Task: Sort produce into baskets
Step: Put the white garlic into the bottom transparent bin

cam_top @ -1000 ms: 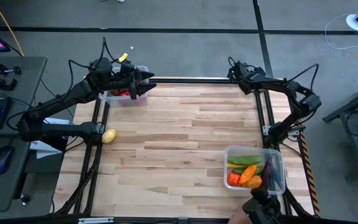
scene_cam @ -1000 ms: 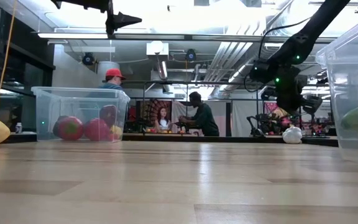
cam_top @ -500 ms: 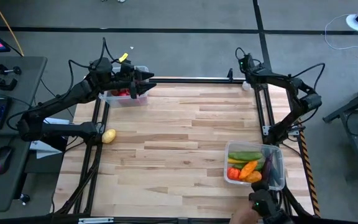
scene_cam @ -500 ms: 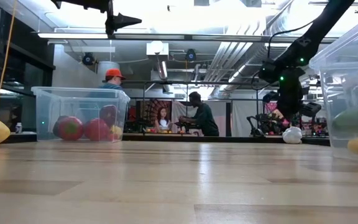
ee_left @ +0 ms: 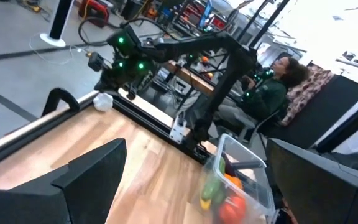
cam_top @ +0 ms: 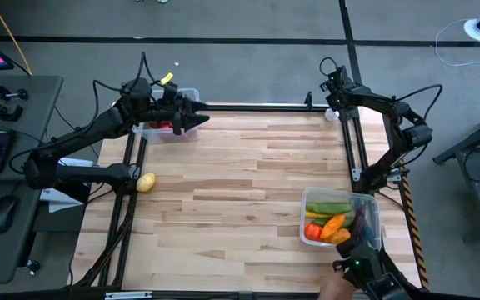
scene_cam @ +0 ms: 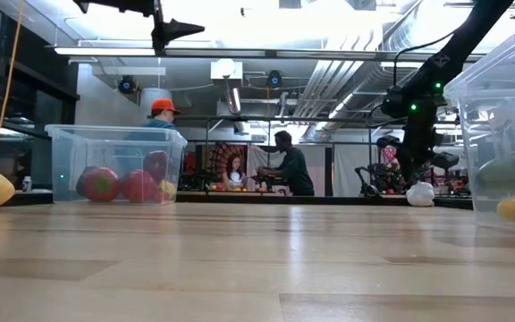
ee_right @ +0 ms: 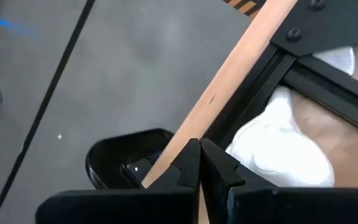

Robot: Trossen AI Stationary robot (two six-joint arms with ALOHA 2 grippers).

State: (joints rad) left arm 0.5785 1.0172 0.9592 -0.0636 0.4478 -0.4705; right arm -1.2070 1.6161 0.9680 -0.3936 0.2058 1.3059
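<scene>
A clear basket (cam_top: 167, 127) at the far left holds red apples (scene_cam: 119, 185). My left gripper (cam_top: 197, 119) hovers above it, open and empty; its fingers stand wide apart in the left wrist view (ee_left: 191, 180). A second clear basket (cam_top: 372, 218) at the near right holds a green cucumber, a carrot and red pieces. White garlic (cam_top: 332, 115) rests on the table's far right corner. My right gripper (cam_top: 334, 93) hangs shut and empty just above and beside the garlic (ee_right: 284, 149). A yellow lemon (cam_top: 146, 182) lies at the left edge.
Black frame rails (cam_top: 257, 106) run along the table's far and side edges. The garlic sits right against the far rail (ee_right: 260, 93). The wooden tabletop (cam_top: 240, 192) between the two baskets is bare. People sit in the room beyond the table (scene_cam: 284, 165).
My right gripper has moved toward the table's far right corner and down toward the garlic, staying shut. The near-right basket has shifted a little toward the far edge.
</scene>
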